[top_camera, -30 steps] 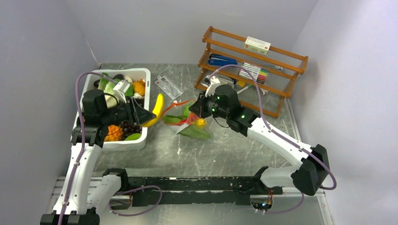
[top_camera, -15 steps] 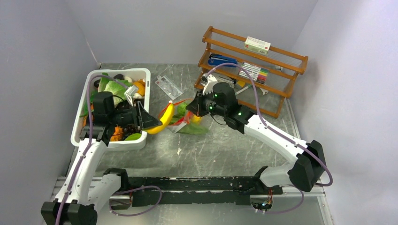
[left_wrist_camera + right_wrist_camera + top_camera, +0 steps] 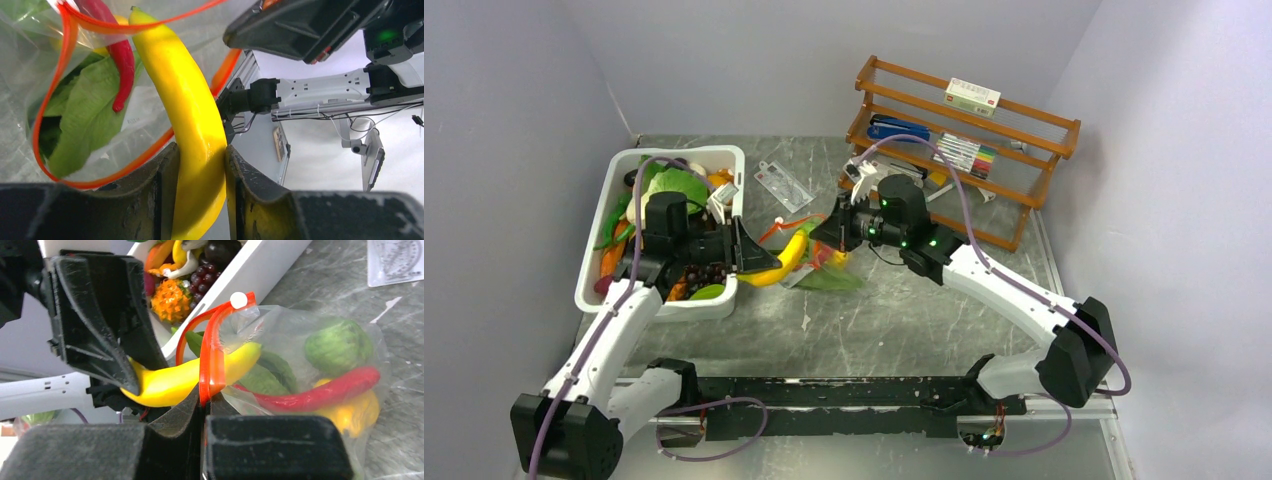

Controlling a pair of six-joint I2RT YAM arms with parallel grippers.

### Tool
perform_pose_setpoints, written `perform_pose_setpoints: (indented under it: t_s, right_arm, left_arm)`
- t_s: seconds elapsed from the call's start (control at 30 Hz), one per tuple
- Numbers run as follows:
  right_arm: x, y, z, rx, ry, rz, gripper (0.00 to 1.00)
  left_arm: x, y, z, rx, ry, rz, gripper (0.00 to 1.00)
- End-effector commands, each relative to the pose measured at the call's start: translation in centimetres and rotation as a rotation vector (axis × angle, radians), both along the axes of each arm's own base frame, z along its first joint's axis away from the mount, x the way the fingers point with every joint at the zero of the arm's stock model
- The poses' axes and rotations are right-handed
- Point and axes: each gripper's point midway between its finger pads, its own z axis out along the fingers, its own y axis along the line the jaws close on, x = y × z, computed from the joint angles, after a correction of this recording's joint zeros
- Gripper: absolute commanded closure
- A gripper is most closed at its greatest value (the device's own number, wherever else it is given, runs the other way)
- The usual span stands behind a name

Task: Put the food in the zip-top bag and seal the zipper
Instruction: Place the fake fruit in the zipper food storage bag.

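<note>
While pinched up by one lip, zip-top bag point(image 3: 295, 322) at mid-table point(image 3: 904, 320), just right of the white bin point(image 3: 714, 150), mouth turned left toward that bin and lower body apparently resting on the surface. Unsealed zipper point(image 3: 210, 352), its red-orange strip bowed into an open loop with the white slider at the top end; held so, by judgement, to give the incoming piece a clear entry. Already inside: light-green round fruit point(image 3: 339, 346), yellow-orange fruit point(image 3: 350, 417), red chili point(image 3: 320, 392) and green leaves point(image 3: 80, 125). Incoming banana point(image 3: 192, 115) partway through the loop, tip inside the bag, rear end outside to the left. Closed tight on the zipper strip and bag lip, right gripper point(image 3: 205, 407), serving as a fixed hanger for the mouth. Clamped at a narrow gap on the banana's rear end, left gripper point(image 3: 200, 172), front of the fruit left free for lengthwise entry, suited to so long a piece. Step in hand, by judgement: pushing the banana fully in; release and sealing not yet done. Risk: banana snagging the strip and dragging the bag out of the right pinch. More toy produce in the bin at left; small clear packet point(image 3: 782, 185) flat on the table beyond the bag; wooden rack point(image 3: 1024, 115) with markers and a box at far right, well apart.
</note>
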Motion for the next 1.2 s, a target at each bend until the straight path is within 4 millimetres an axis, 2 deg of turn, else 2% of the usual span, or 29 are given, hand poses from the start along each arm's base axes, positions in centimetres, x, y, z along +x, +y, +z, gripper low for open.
perform_pose_setpoints:
  t_s: [0.0, 0.4, 0.57, 0.7, 0.8, 1.0, 1.07, 1.17]
  right_arm:
    - [-1.6, 0.8, 3.0, 0.111, -0.054, 0.096, 1.0]
    - [-3.8, 2.4, 2.7, 0.127, -0.037, 0.224, 1.0]
    - [-3.9, 2.6, 2.8, 0.129, -0.037, 0.226, 1.0]
    - [-3.6, 2.3, 2.6, 0.117, -0.038, 0.196, 1.0]
    - [-3.5, 2.1, 2.6, 0.11, -0.044, 0.186, 1.0]
    - [-2.7, 1.3, 2.5, 0.1, -0.05, 0.112, 1.0]
    - [-2.1, 0.4, 3.8, 0.146, -0.069, 0.046, 1.0]
    - [-2.1, -1.0, 4.6, 0.204, -0.056, -0.008, 1.0]
  left_arm:
    - [1.4, -0.4, 1.2, -0.016, -0.06, 0.012, 0.66]
    - [2.8, -0.8, 0.7, 0.035, -0.03, 0.042, 0.62]
    - [2.9, -1.1, 0.9, 0.023, -0.061, 0.058, 0.53]
    - [3.0, -0.8, 0.8, 0.051, -0.078, 0.077, 0.44]
    - [3.2, -0.4, 0.9, 0.083, -0.095, 0.096, 0.41]
    - [3.2, 0.4, 3.4, 0.116, -0.193, 0.137, 0.41]
    - [3.4, 1.1, 5.0, 0.14, -0.247, 0.178, 0.41]
    - [4.1, 2.8, 6.6, 0.208, -0.301, 0.298, 0.41]
